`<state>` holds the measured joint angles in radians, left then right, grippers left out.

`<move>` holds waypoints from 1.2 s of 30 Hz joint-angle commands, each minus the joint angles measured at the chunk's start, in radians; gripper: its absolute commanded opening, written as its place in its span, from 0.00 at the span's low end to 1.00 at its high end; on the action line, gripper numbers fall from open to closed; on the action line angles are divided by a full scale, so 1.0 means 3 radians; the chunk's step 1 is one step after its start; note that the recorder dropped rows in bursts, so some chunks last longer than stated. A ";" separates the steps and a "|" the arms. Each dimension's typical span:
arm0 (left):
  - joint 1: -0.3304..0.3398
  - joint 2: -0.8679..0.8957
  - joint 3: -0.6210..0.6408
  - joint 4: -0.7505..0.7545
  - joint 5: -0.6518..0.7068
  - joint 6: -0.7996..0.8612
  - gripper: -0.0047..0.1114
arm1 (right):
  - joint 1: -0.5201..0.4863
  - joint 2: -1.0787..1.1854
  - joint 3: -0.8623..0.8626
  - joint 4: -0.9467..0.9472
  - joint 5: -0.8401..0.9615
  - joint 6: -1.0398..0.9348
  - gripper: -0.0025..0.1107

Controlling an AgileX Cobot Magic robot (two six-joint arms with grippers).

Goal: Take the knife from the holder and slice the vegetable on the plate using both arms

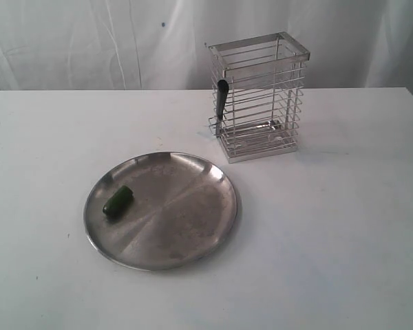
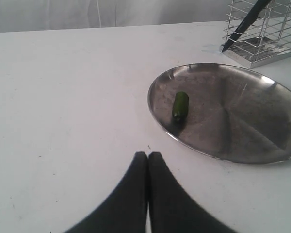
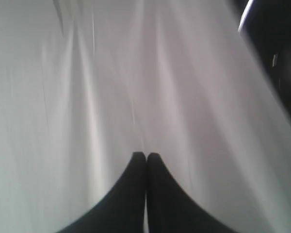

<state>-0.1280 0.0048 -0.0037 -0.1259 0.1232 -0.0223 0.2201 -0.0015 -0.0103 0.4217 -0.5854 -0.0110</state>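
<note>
A small dark green vegetable [image 1: 118,201] [image 2: 180,105] lies on the left part of the round steel plate [image 1: 186,220] [image 2: 242,121]. Behind the plate stands the silver wire holder [image 1: 261,96] [image 2: 262,29]. The black knife [image 1: 221,102] [image 2: 245,24] leans in the holder's left side, point down. In the left wrist view my left gripper [image 2: 148,154] is shut and empty above the bare table, short of the plate. My right gripper [image 3: 146,155] is shut and empty too, facing only white cloth. Neither arm shows in the exterior view.
A white table [image 1: 330,227] carries everything. A white curtain [image 1: 89,41] hangs behind its far edge. A dark edge [image 3: 276,43] shows at one corner of the right wrist view.
</note>
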 commanded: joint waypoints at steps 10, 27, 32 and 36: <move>-0.0055 -0.0016 0.0012 0.0016 -0.0009 0.0012 0.04 | 0.0001 0.1907 -0.3218 -0.3153 0.2297 0.0037 0.02; -0.0055 -0.0016 0.0012 0.0016 -0.0009 0.0006 0.04 | 0.0187 0.4563 -0.3490 -0.1670 0.5071 -0.0943 0.02; -0.0055 -0.0016 0.0012 0.0016 -0.0009 0.0006 0.04 | 0.0332 0.4592 -0.3624 -0.0852 0.5104 -0.1086 0.02; -0.0055 -0.0016 0.0012 0.0016 -0.0009 0.0006 0.04 | 0.0477 0.4614 -0.3864 -0.0599 0.5176 -0.1086 0.02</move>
<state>-0.1392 0.0048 -0.0037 -0.1156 0.1232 -0.0223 0.3370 1.3798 -1.1213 0.1916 0.9543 -0.3217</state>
